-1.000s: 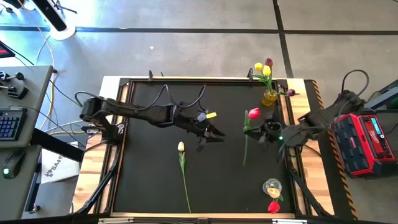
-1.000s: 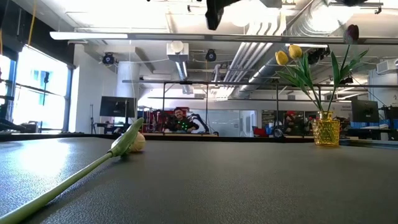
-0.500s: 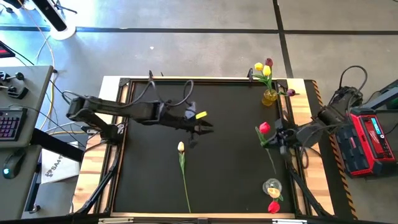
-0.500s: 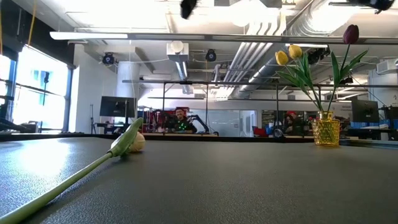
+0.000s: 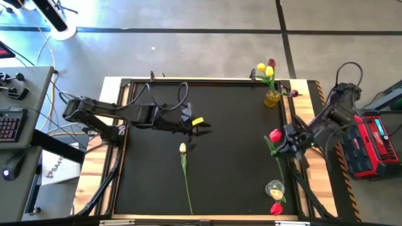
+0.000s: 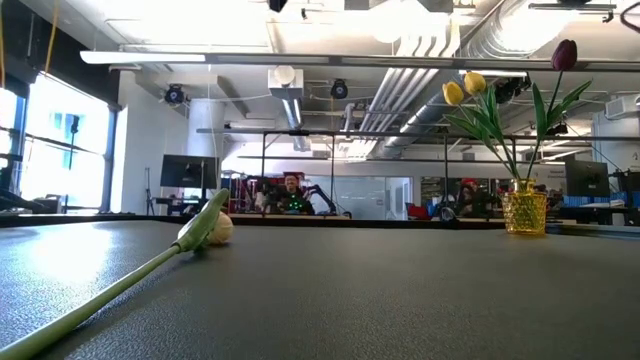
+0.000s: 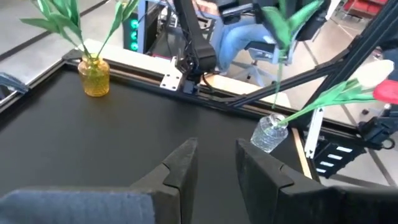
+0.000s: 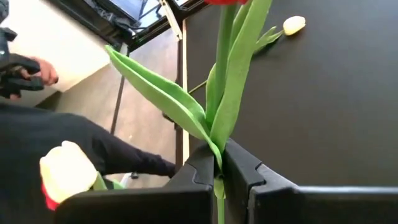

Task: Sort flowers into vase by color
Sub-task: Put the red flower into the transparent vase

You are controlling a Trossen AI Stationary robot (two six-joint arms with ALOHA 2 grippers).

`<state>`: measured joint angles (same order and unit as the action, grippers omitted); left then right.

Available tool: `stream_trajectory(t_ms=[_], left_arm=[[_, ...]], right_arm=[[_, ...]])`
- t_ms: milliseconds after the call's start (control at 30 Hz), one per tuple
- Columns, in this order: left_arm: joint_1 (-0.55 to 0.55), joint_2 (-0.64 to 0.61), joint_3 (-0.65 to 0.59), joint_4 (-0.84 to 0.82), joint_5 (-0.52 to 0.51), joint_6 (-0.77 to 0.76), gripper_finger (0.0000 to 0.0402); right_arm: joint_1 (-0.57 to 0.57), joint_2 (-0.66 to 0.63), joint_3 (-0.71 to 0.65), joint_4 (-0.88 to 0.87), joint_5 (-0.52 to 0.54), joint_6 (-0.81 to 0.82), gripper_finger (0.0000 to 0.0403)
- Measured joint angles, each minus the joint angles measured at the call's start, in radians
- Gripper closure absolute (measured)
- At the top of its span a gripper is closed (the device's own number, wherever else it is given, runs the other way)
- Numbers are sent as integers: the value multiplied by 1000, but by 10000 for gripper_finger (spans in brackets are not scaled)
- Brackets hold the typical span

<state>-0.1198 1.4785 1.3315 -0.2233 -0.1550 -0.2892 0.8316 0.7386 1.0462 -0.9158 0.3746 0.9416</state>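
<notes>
My right gripper (image 5: 284, 142) hangs over the table's right side, shut on a red tulip (image 5: 275, 135) whose stem trails toward the near edge. A cream tulip (image 5: 183, 149) lies flat on the black mat, its head toward the far edge (image 6: 215, 228). My left gripper (image 5: 202, 130) hovers open above the mat, just beyond the cream head, with nothing between its fingers (image 7: 214, 165). A yellow glass vase (image 5: 272, 98) at the far right holds yellow and maroon tulips. A clear vase (image 5: 274, 188) at the near right holds a red and a pale flower. My right gripper pinches the red tulip's green stem (image 8: 218, 160) between its two fingers, where the long leaves spring from it. The fingers lie across the stem. The tulip is lifted clear of the mat, its head past the fingertips and its lower stem (image 5: 279, 168) trailing behind them.
The mat's raised black frame (image 5: 188, 81) rims the work area, with wooden boards outside it. A red case (image 5: 370, 144) sits beside the right arm's base. A desk with a keyboard (image 5: 9, 125) stands to the left. People sit in the room beyond the table (image 6: 290, 195).
My right gripper has carried the red tulip toward the table's right and near edges and has turned, so the stem now trails toward the near right vase. My left gripper has drawn back toward the table's left edge and risen.
</notes>
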Motion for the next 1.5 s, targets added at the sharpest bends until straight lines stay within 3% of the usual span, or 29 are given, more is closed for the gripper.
stream_trajectory(t_ms=[200,633,867,1100,1400,1500], left_arm=[[-30,1,-8,-17,-67,-33,308],[-35,2,-11,-12,-120,-5,308],[-17,18,-11,-27,-127,-22,308],[-27,41,-11,-57,-132,-115,308],[-27,56,-11,-48,-143,-155,308],[-27,56,-11,-50,-143,-165,308]], right_arm=[[73,62,0,14,98,-8,403],[133,105,0,68,169,-2,403],[159,124,0,137,174,1,403],[210,183,0,92,172,15,401],[263,196,0,44,159,168,339],[275,185,0,44,87,251,310]])
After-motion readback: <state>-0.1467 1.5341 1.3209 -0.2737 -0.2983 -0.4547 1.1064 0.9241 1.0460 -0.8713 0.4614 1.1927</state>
